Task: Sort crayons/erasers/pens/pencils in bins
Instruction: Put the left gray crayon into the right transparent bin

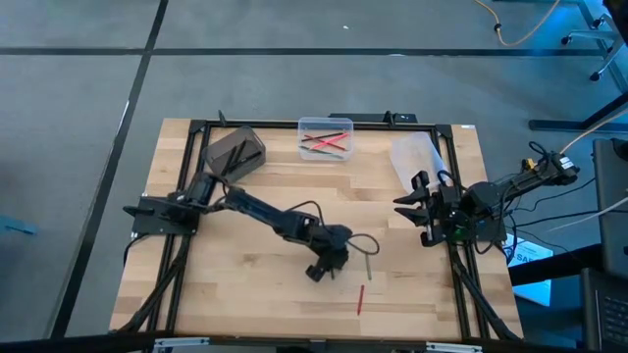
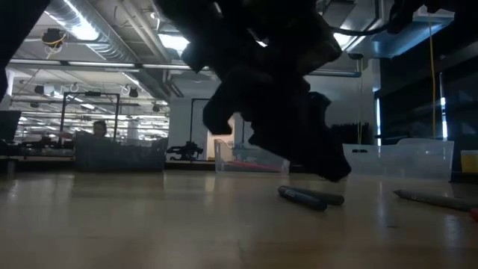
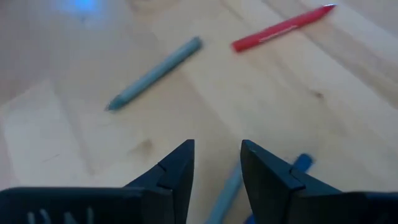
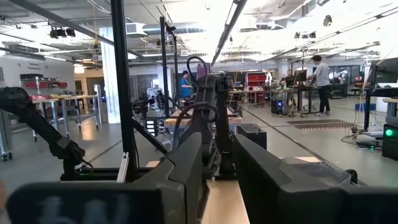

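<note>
High view shows one wooden table [image 1: 255, 294] carrying two dark arms and three bins along its far edge: a dark grey bin [image 1: 234, 152] at the far left, a clear bin [image 1: 326, 138] in the middle, and a whitish translucent bin [image 1: 417, 159] at the far right. Only the clear bin's contents can be made out: a few thin sticks, red and dark, crossing one another; what the other two hold cannot be told. No writing or brand can be read anywhere on the bins or sticks. The left gripper [image 1: 321, 270] reaches low over the middle of the table, near the front, and its wrist view shows its two fingers [image 3: 177, 174] parted by a narrow gap and clasping nothing, with a blue-grey stick on the wood showing between them. The right gripper [image 1: 412, 208] waits at the right side of the table beside the whitish bin; its wrist view shows its fingers slightly apart and empty. Loose on the table lie a red pen [image 3: 283, 27], a grey pencil [image 3: 154, 73] near it, and a blue stick [image 3: 227, 193] and a blue-grey one partly hidden under the left gripper's fingers, so four loose sticks are counted. In the low view two dark markers lie just in front of the lowered arm.
</note>
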Controlling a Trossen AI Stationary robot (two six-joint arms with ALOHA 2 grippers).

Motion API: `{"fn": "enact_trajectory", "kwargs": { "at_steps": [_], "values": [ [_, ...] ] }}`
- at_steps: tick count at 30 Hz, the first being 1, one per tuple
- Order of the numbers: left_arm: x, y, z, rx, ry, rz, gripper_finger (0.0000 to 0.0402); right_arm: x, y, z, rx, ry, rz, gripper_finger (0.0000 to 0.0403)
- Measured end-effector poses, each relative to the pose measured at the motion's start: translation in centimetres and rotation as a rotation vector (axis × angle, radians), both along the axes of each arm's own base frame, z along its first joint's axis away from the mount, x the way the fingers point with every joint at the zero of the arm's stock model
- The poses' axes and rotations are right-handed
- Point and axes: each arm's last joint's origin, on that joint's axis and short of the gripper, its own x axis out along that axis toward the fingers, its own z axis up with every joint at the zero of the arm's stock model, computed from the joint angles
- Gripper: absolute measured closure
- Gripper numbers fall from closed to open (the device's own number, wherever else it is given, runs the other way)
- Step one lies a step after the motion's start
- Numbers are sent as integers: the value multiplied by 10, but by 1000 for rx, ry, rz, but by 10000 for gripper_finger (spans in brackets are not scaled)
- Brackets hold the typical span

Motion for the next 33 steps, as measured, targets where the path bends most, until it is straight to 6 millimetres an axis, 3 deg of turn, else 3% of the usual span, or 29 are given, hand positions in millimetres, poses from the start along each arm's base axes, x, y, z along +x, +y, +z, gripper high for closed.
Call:
{"fn": "enact_trajectory", "kwargs": {
  "at_steps": [7,19,33],
  "values": [
    [-4,11,-1,-2,120,-5,295,0,0,0,19,5,6,305],
    [-4,11,-1,20,108,-20,308,8,2,-8,63,66,-28,305],
    [-2,8,-14,73,114,-42,322,10,3,-7,93,54,-25,305]
  ]
}}
